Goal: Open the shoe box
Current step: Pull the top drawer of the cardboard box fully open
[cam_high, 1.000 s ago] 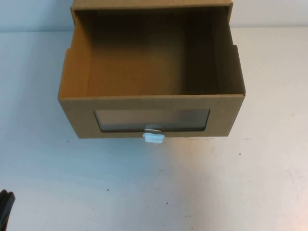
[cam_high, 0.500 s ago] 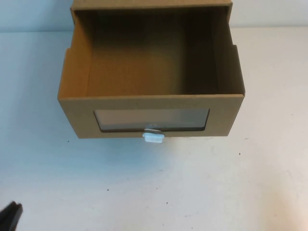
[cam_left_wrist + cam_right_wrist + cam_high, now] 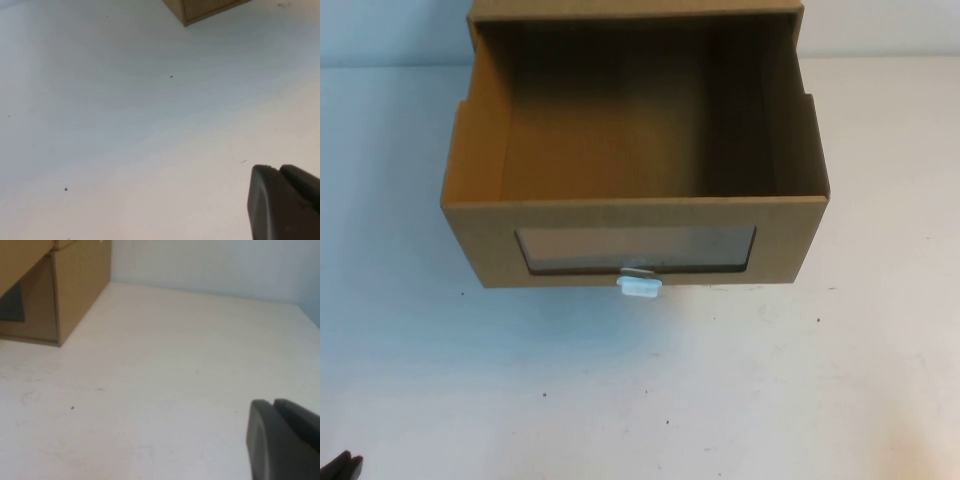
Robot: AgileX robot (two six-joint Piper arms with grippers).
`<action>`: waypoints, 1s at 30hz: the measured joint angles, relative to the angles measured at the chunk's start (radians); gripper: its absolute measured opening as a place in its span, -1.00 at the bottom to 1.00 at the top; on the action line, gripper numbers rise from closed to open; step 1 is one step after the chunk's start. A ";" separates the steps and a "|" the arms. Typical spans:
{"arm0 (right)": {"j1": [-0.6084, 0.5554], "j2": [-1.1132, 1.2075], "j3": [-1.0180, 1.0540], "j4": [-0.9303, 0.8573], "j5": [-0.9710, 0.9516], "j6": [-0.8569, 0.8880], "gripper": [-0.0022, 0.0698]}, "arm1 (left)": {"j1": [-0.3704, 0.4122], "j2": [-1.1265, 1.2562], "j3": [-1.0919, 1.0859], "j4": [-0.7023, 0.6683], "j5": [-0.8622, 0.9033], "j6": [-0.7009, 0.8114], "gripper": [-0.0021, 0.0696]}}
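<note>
Left gripper: fingers pressed together with only a thin seam between them, holding nothing. It hangs over bare tabletop at the near left corner of the high view (only a dark tip shows there), well apart from the shoe box.

Right gripper: fingers closed too, nothing held. It is over tabletop with a front corner of the box ahead of it, well apart. It is out of the high view.

The box sits at the far middle of the tabletop. Its 1 brown cardboard drawer is pulled out toward the robot from the sleeve at the back, top open, inner walls and floor visible. The drawer front has 1 wide clear window and 1 small white pull tab at the centre of its lower edge. Neither gripper touches the tab or the box.
</note>
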 joint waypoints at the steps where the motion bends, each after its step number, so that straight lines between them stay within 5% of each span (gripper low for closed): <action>1: -0.005 0.000 0.000 0.000 0.016 0.000 -0.98 | 0.000 0.000 0.000 0.007 0.000 -0.012 -0.96; 17: -0.014 0.000 0.000 -0.004 0.145 0.000 -0.98 | 0.012 -0.025 0.000 0.024 0.000 -0.031 -0.96; 30: -0.017 -0.002 0.000 -0.004 0.148 0.000 -0.98 | 0.359 -0.058 0.000 0.026 -0.007 -0.037 -0.96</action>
